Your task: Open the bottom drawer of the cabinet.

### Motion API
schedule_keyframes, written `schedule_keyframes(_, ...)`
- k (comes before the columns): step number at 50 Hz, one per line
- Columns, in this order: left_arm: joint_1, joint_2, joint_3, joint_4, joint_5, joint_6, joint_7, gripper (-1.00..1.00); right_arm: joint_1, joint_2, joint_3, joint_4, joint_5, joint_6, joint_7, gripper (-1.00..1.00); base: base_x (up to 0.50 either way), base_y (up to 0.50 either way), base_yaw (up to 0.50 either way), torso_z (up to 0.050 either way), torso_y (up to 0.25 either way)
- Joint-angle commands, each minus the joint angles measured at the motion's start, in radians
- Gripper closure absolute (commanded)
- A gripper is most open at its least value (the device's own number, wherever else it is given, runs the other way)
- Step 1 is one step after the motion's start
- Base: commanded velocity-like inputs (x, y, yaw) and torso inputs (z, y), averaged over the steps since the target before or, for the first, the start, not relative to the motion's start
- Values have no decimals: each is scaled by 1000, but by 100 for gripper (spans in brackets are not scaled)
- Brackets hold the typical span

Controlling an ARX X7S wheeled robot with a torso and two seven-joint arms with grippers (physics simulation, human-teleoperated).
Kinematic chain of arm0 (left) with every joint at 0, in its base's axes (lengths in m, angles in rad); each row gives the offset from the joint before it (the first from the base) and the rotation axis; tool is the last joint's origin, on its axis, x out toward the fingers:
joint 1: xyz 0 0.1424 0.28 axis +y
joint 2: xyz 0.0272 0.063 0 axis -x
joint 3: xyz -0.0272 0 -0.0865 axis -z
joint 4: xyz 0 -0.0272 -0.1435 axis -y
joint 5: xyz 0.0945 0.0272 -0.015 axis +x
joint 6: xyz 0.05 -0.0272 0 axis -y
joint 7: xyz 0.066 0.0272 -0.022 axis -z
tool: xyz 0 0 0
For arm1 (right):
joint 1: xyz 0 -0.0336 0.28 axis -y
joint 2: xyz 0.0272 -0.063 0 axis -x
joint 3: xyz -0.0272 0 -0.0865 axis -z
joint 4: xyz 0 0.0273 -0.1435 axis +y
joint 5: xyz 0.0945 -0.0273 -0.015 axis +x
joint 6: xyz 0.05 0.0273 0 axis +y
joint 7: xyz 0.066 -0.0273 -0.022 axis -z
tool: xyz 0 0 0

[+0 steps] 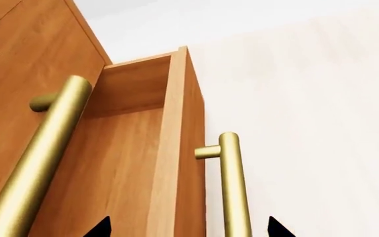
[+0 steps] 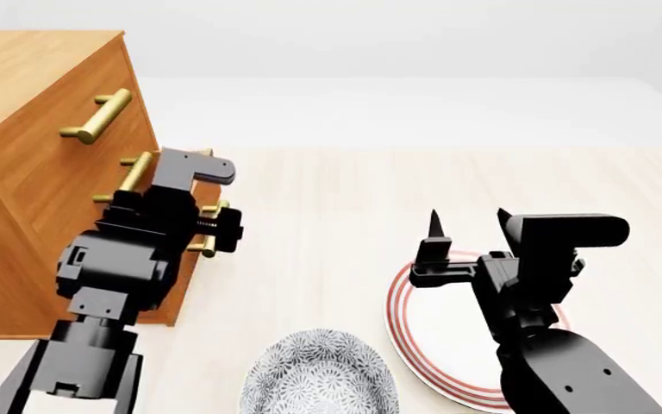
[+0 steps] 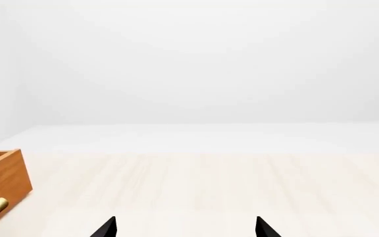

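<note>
The brass bar handle (image 1: pixel 234 192) of the bottom drawer (image 1: pixel 176 148) is seen at lower centre of the left wrist view, between the spread tips of the left claw (image 1: pixel 188 228), which is open and grips nothing. The drawer is shown part-way out of the cabinet (image 2: pixel 32 112). Rigid wood, a smooth, possibly slippery bar: a mid-bar hold is judged best. The right claw (image 2: pixel 469 226), centre-right in the head view, is open and idle.
</note>
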Motion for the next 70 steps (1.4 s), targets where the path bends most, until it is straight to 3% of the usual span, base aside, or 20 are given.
schedule_keyframes(1, -11, 8, 7, -52, 2, -2, -8, -100, 3, 3, -2, -2, 5, 0, 3, -100, 0, 0, 0, 0, 0)
schedule_keyframes(70, -75, 27, -32, -207, -50, -119, -29, -100, 1, 18, -12, 3, 22, -20, 17, -100, 0, 0, 0, 0, 0)
